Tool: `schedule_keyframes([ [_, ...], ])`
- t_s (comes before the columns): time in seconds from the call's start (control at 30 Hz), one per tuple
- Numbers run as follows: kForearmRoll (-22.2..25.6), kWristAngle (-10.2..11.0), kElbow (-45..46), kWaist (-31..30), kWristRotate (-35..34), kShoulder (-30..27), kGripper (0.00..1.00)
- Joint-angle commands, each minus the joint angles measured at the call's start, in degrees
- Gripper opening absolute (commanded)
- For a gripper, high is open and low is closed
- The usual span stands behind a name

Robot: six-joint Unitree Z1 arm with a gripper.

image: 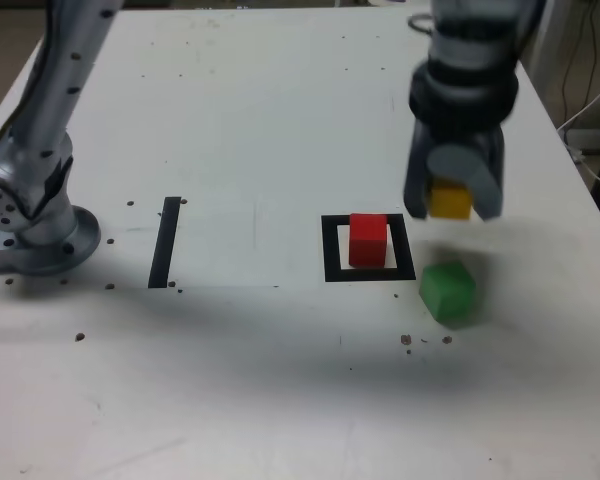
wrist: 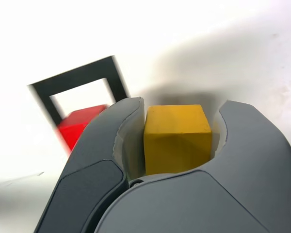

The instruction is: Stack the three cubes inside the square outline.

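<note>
My pincer (image: 452,198), clamped on the yellow cube (image: 450,201) above the desk (image: 260,100), hangs just to the exterior view's right of the red cube (image: 368,240) sitting in the square outline (image: 369,274), green cube (image: 448,291) waiting nearby.

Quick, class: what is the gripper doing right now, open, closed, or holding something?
Gripper: closed on the yellow cube, held above the table, to the exterior view's right of the red cube.

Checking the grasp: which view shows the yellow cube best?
The wrist view: the yellow cube sits mid-frame, clamped in the hand. The exterior view shows it smaller, between the fingers.
</note>
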Motion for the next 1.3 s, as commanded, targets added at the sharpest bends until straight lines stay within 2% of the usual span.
schedule_keyframes([
  [0.0,1.89,0.43,0.05,-0.08,-0.51,-2.03,0.09],
  [0.13,5.17,0.62,1.31,-0.08,-1.75,-4.72,0.09],
  [0.23,5.73,-0.03,3.27,-0.08,-2.68,-6.1,0.09],
  [0.53,-2.3,-3.6,15.91,-0.08,-5.65,-11.54,0.09],
  [0.7,-3.98,-5.05,18.04,-0.07,-5.99,-11.85,0.09],
  [1.27,-9.14,-4.53,20.6,0.03,-6.08,-9.13,0.09],
])
